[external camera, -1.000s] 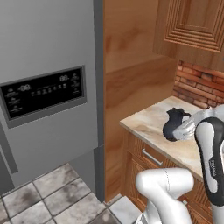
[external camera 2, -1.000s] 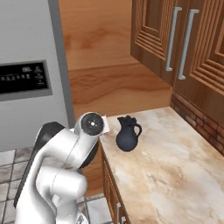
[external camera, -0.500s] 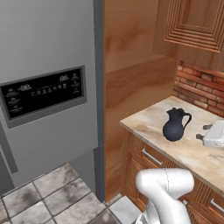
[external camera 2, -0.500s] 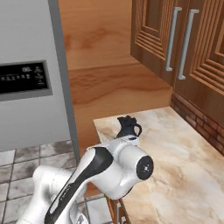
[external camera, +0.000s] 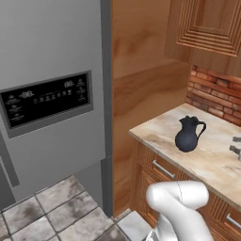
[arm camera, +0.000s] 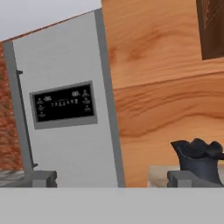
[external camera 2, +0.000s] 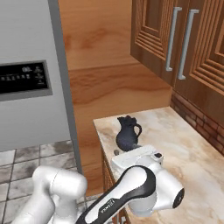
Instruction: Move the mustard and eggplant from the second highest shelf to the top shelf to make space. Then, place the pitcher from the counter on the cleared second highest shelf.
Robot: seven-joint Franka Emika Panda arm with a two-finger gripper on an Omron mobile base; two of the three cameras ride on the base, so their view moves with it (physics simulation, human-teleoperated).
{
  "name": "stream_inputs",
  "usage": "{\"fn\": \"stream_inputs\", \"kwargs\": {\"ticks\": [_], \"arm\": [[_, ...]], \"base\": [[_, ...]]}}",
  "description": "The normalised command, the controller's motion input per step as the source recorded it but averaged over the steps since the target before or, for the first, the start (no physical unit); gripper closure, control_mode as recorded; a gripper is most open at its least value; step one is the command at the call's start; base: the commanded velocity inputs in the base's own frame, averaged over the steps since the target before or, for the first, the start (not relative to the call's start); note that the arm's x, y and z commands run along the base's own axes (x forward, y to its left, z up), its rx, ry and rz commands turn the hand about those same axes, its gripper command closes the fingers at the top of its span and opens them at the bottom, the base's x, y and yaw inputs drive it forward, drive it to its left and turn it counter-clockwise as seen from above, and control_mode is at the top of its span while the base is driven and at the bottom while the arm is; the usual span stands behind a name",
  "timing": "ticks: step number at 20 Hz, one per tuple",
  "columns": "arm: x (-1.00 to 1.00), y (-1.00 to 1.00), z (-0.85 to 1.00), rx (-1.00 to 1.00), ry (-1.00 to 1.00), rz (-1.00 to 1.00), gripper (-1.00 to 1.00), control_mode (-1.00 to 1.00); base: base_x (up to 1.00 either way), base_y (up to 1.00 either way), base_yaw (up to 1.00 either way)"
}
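Note:
The dark pitcher (external camera: 188, 135) (external camera 2: 127, 133) stands upright on the beige counter (external camera: 214, 162) (external camera 2: 183, 146), near its left end, handle to the right. In the hand view the pitcher (arm camera: 199, 159) rises just behind the right fingertip, low at the right. My gripper (arm camera: 114, 179) is open wide with nothing between its fingertips (arm camera: 41, 178), and it looks level toward the fridge and the wooden panel. The mustard, the eggplant, the top shelf and the second highest shelf are hidden behind the shut fridge door (external camera: 52, 70).
The grey fridge door (external camera 2: 26, 43) (arm camera: 65, 131) carries a black control panel (external camera: 44, 101). A tall wooden side panel (external camera: 141, 94) stands between fridge and counter. Wall cabinets (external camera 2: 179, 43) hang over the counter, backed by red brick (external camera: 212, 94). My arm's white elbow (external camera 2: 144, 183) bulks over the counter's front.
My arm has swung away from in front of the pitcher to the right, so the pitcher now shows whole in the left base view. The pitcher has stayed put.

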Motion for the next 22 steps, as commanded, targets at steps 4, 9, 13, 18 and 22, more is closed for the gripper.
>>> {"fn": "stream_inputs", "kwargs": {"ticks": [4,9,13,18,22], "arm": [[0.05,-0.44,0.00,0.19,0.02,0.01,-1.00,-1.00],[0.26,-0.26,0.00,0.13,0.06,0.05,-1.00,-1.00],[0.21,-0.02,0.00,0.03,0.01,0.10,-1.00,-1.00],[0.19,0.00,0.00,0.00,0.00,0.09,-1.00,-1.00],[0.19,0.00,0.00,0.00,0.00,0.08,-1.00,-1.00]], "base": [[0.00,0.00,0.00],[0.00,0.00,0.00],[0.00,0.00,0.00],[0.00,0.00,0.00],[0.00,0.00,0.00]]}}
